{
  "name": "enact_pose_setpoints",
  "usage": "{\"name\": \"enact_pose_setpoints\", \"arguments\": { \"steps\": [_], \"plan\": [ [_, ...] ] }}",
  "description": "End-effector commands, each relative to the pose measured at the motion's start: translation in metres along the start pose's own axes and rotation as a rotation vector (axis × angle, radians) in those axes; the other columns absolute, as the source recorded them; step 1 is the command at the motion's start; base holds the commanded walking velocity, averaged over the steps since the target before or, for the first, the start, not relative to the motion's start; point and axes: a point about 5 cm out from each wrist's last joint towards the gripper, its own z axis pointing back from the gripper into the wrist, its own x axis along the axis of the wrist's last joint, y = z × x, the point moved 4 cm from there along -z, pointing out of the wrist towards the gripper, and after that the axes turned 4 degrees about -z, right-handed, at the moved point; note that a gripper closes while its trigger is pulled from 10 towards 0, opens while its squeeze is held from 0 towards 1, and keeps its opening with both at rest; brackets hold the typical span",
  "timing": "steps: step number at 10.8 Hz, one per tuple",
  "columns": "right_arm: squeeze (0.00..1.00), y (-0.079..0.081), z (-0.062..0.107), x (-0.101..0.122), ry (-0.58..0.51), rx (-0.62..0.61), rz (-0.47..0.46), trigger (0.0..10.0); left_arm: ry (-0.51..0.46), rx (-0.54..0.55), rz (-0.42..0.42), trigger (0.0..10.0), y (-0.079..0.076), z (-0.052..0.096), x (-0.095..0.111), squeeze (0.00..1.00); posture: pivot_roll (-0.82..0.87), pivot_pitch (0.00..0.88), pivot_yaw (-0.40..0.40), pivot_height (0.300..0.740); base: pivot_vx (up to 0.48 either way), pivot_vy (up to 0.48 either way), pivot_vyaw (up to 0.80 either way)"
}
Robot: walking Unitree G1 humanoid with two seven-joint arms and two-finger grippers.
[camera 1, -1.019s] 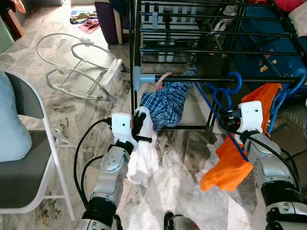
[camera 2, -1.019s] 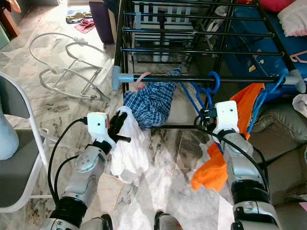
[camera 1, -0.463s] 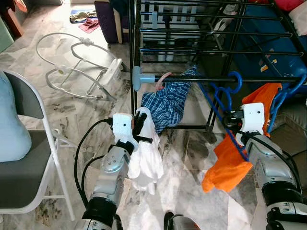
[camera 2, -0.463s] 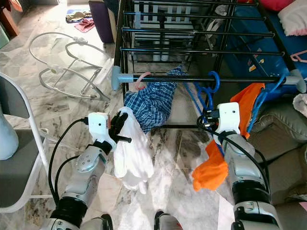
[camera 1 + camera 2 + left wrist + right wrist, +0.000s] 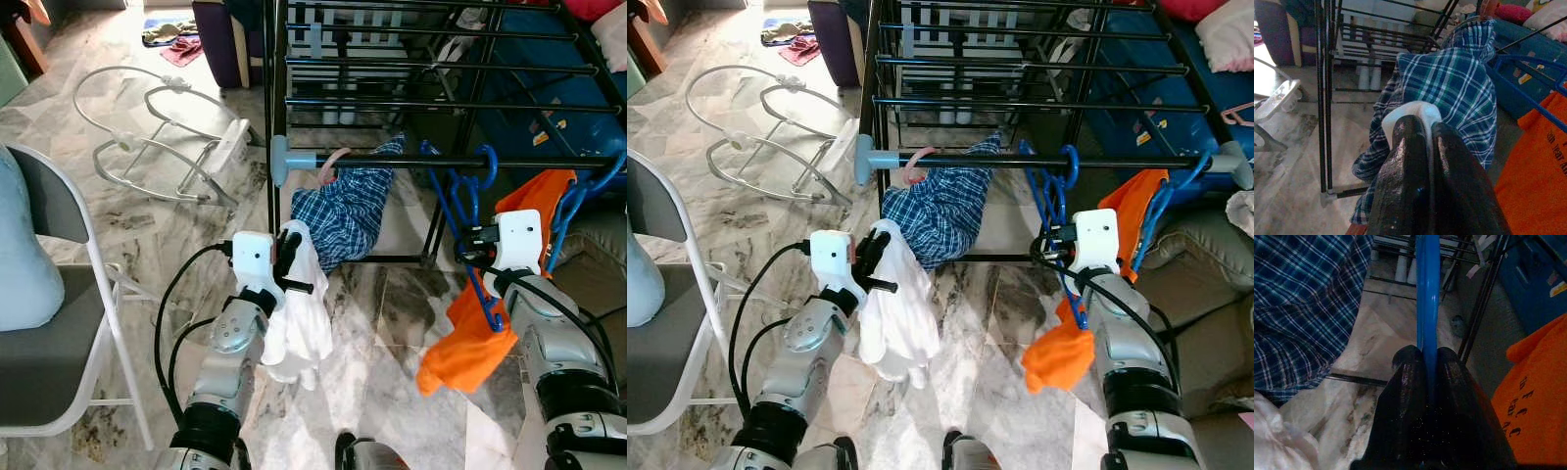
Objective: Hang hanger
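Your right hand (image 5: 470,242) is pressed shut on the blue hanger (image 5: 460,211). In the right wrist view you can see the thin blue bar squeezed between the two black fingers (image 5: 1410,382). The hanger is smooth, shiny plastic, thin and bendy looking. Its long side runs up and away from your hand, toward the black rail (image 5: 421,162) of the drying rack (image 5: 277,117). The curly hook at the top looks like it is already over the rail, or touching it, but it is hard to be sure from here. That is the thing to watch: the hook is just above and ahead of your right hand, so the right arm is the one for this job.

An orange cloth (image 5: 470,333) droops from another blue hanger, soft and floppy, down below your right hand. That hanger (image 5: 578,196) hangs on the rail farther right.

Your left hand (image 5: 284,259) is pinching a white cloth (image 5: 299,323). It is soft and crumpled and hangs down toward the marble floor (image 5: 382,313). A blue checked cloth (image 5: 338,211) hangs on the rail just behind it.

The rack is made of thin, hard metal bars. A folding chair (image 5: 59,323) stands on your left, well apart.

If the hook sits firmly on the rail, I think you can let go soon.
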Motion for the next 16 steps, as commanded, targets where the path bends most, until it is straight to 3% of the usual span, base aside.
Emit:
{"name": "enact_pose_setpoints", "arguments": {
  "steps": [1,3,6,7,8,9,10,12,16],
  "plan": [
    [0.0,-0.005,0.001,-0.001,0.008,-0.012,0.02,0.0,-0.021,-0.02,-0.009,10.0,-0.006,-0.004,0.007,0.0,-0.15,0.181,-0.024,0.74,0.0,0.0,0.0],
    [0.0,-0.007,0.002,0.003,-0.016,-0.024,0.042,0.0,-0.019,-0.021,-0.01,10.0,-0.006,-0.005,0.007,0.0,-0.15,0.178,-0.026,0.74,0.0,0.0,0.0],
    [0.0,-0.002,0.009,0.024,-0.164,-0.031,0.003,0.0,-0.017,-0.016,-0.01,10.0,-0.006,-0.005,0.006,0.0,-0.15,0.176,-0.029,0.74,0.0,0.0,0.0],
    [0.0,0.0,0.02,0.023,-0.209,-0.039,-0.012,1.4,-0.016,-0.011,-0.008,10.0,-0.006,-0.004,0.005,0.0,-0.15,0.178,-0.03,0.74,0.0,0.0,0.0],
    [0.0,0.002,0.03,0.016,-0.217,-0.041,-0.027,4.2,0.001,0.008,-0.013,10.0,-0.004,-0.004,0.001,0.0,-0.16,0.181,-0.025,0.74,0.0,0.0,0.0],
    [0.0,0.003,0.041,0.007,-0.217,-0.052,-0.019,10.0,0.027,0.034,-0.031,10.0,0.0,-0.002,-0.005,0.0,-0.17,0.183,-0.023,0.74,0.0,0.0,0.0],
    [0.0,0.006,0.058,-0.008,-0.201,-0.08,-0.052,10.0,0.083,0.117,-0.12,10.0,0.012,0.0,-0.015,0.0,-0.21,0.188,-0.015,0.74,0.0,0.0,0.0],
    [0.0,0.017,0.07,-0.027,-0.164,-0.085,-0.07,10.0,0.099,0.114,-0.138,10.0,0.014,0.002,-0.02,0.0,-0.22,0.172,-0.01,0.74,0.0,0.0,0.0],
    [0.0,0.049,0.066,-0.047,-0.108,-0.085,-0.113,10.0,0.131,0.105,-0.184,10.0,0.018,0.0,-0.025,0.0,-0.22,0.181,0.029,0.74,-0.068,0.0,0.0]
  ]
}}
